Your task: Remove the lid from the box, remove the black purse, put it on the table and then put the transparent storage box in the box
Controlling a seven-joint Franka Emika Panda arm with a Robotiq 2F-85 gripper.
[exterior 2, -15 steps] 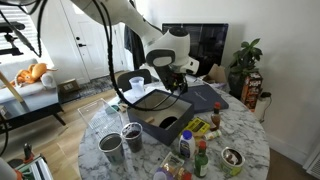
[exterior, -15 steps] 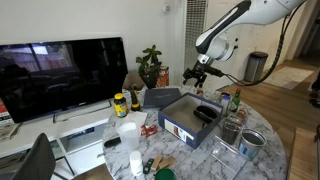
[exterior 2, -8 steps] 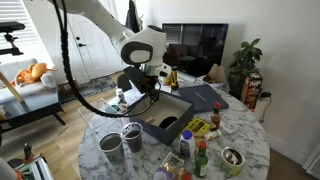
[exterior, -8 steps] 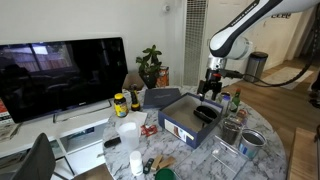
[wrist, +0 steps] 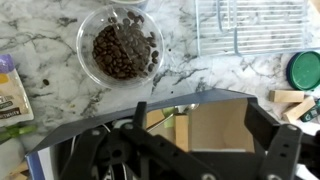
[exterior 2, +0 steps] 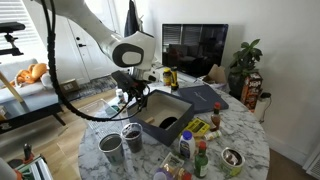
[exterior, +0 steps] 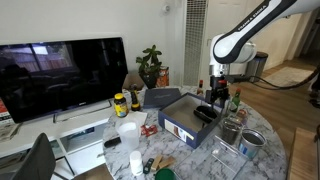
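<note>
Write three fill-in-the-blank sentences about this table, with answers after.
1. The lid is already ___ the box.
2. The purse lies ___ the box.
3. In the wrist view, the bowl holds small ___ pieces.

Answers: off; inside; brown

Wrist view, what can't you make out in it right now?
Small soft black purse: shows only in part; here the blurred gripper hides much of the large navy-blue cardboard box.
White wire rack: cut off by top edge.
</note>
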